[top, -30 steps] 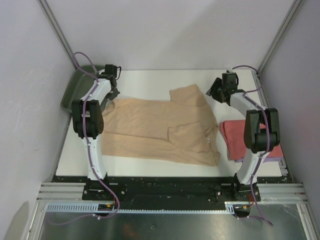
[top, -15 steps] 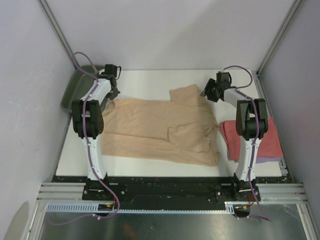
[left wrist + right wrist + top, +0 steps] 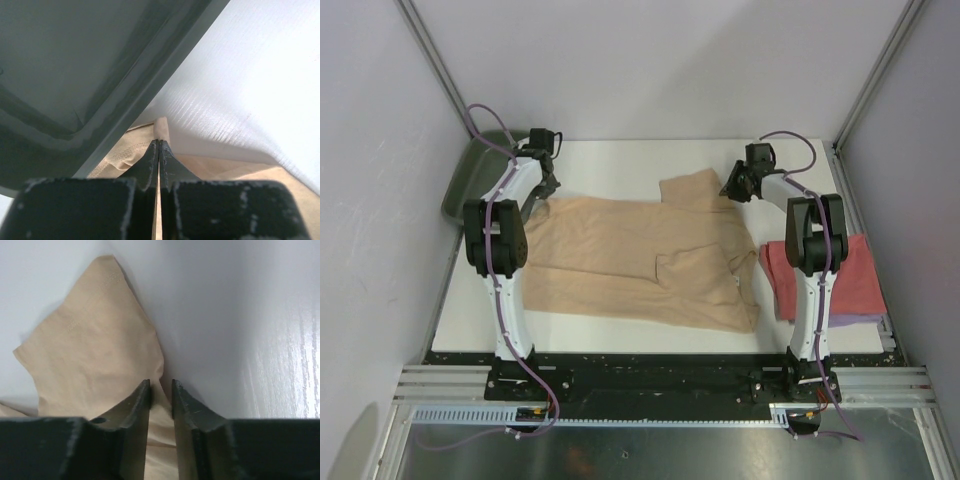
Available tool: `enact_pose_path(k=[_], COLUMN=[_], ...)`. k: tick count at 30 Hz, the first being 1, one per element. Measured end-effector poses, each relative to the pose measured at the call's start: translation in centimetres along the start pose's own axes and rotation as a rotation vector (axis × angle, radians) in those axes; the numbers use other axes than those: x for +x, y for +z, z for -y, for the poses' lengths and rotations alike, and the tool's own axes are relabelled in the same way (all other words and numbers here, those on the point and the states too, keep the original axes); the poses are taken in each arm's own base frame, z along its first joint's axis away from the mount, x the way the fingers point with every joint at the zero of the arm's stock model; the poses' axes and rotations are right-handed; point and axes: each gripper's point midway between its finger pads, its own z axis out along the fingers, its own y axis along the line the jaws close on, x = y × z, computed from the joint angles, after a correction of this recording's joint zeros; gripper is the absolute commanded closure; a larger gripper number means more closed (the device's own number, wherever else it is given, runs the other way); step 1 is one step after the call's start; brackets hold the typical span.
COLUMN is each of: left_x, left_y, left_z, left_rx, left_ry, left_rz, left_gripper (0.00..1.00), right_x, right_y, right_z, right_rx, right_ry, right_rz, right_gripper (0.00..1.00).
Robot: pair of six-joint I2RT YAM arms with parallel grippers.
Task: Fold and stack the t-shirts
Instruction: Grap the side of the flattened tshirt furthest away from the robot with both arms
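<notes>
Left wrist: we are clamping left pincer [image 3: 158, 144] on limp, light tan t-shirt [image 3: 120, 156] corner; right pincer [image 3: 161, 383] straddling its edge, we cannot tell grip.

White table [image 3: 620, 160]: tan t-shirt [image 3: 640, 255] spread at centre; coral-red t-shirt [image 3: 855, 275] on lavender t-shirt [image 3: 865, 318], right edge; green tray [image 3: 470, 185], far-left corner.

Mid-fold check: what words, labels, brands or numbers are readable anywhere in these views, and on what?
None can be read. The tan t-shirt, the coral-red t-shirt and the green tray show no print. A small pale patch near the tan t-shirt's neck may be a label, but it is too small to read.
</notes>
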Motion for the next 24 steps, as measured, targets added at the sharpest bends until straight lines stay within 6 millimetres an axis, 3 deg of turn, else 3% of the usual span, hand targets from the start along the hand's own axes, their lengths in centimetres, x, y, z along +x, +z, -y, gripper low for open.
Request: enact_pose_path(k=[5,16,19,24], left_x=[-0.1,-0.4,-1.1,-3.9], left_y=[0.0,-0.1,-0.5,-1.6], left_z=[0.1,1.5,2.2,3.4], left_rx=[0.004,0.067,0.086,0.13], left_ry=[-0.002,-0.01,-0.003,-0.012], left_rz=[0.004,0.011,0.027,0.097], left_gripper=[1.0,1.0,1.0,1.0], right_x=[0.4,-1.7,-1.7,-2.2], right_y=[-0.2,-1.6,-2.1,-4.1], right_z=[1.5,6.3,6.5,4.9], right_rx=[0.053,0.143,0.16,0.151], right_ry=[0.019,0.104,0.105,0.087], right_rz=[-0.023,-0.015,-0.019,0.006], right_gripper=[0.96,0.98,0.98,0.98])
